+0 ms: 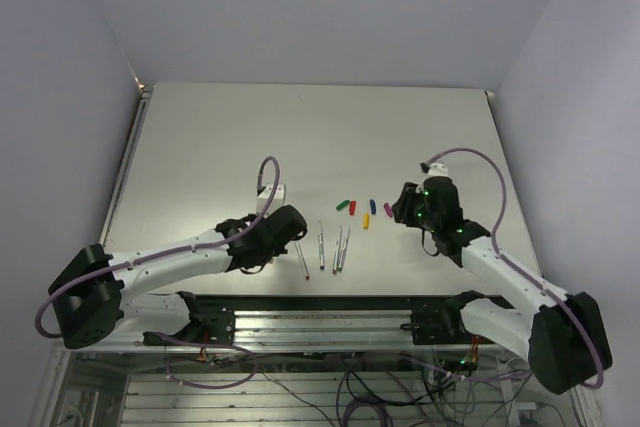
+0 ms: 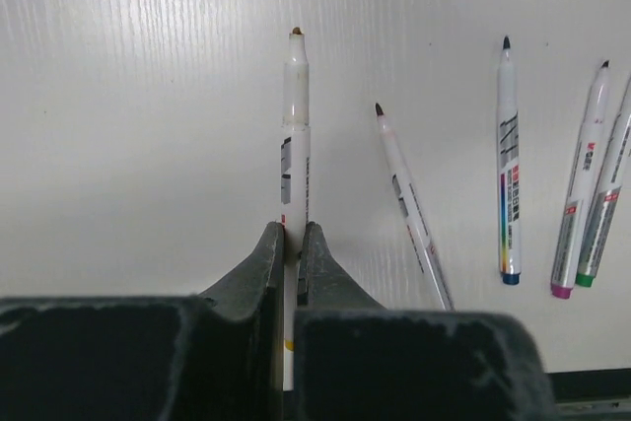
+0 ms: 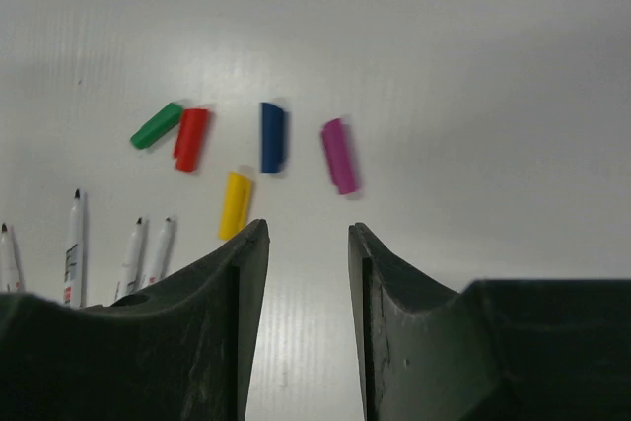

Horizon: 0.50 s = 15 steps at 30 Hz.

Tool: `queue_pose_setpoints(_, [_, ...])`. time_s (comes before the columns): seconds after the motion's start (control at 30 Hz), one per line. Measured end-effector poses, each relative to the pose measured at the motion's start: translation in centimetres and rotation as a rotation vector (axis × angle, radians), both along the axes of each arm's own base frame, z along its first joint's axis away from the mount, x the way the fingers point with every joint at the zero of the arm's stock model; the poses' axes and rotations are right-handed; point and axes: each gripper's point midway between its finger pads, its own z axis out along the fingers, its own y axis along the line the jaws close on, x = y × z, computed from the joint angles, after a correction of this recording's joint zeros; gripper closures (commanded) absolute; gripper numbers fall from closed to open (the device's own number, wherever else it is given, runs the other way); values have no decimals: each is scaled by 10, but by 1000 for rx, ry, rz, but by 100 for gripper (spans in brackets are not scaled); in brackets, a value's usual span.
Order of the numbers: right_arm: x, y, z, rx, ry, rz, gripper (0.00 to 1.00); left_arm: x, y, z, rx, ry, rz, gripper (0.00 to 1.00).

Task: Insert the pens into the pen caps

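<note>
My left gripper (image 2: 293,234) is shut on one of the pens (image 2: 295,125), a white stick with a brownish tip pointing away from the fingers, close over the table. Four more pens lie to its right: a red-tipped one (image 2: 409,204), a blue-ended one (image 2: 508,165), a purple-ended one (image 2: 582,194) and a green-ended one. The pen caps lie together ahead of my right gripper (image 3: 306,229): green (image 3: 158,125), red (image 3: 190,138), blue (image 3: 272,136), purple (image 3: 338,155) and yellow (image 3: 235,204). That gripper is open with bare table between its fingers. From above, the left gripper (image 1: 272,239) is left of the pens (image 1: 321,245) and the right gripper (image 1: 405,205) is right of the caps (image 1: 366,219).
A green-ended pen (image 2: 609,214) lies against the purple-ended one at the right edge of the left wrist view. The grey table (image 1: 320,137) is walled at the back and both sides. A metal rail (image 1: 320,317) with the arm bases runs along the near edge.
</note>
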Motion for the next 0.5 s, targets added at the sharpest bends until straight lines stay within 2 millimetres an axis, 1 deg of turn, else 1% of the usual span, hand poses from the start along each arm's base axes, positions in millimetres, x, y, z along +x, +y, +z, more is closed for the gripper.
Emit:
queue_pose_setpoints(0.1, [0,28,-1,-30,11,78,56,8,-2,3,-22,-25,9,93])
queue_pose_setpoints(0.17, [2,41,-3,-46,16,108,56,15,-6,5,-56,-50,14,93])
queue_pose_setpoints(0.33, [2,61,-19,-85,50,148,61,27,-17,5,-166,-101,-10,93])
queue_pose_setpoints(0.5, [0,74,-32,-122,82,168,62,37,-34,11,-221,-141,-73,93])
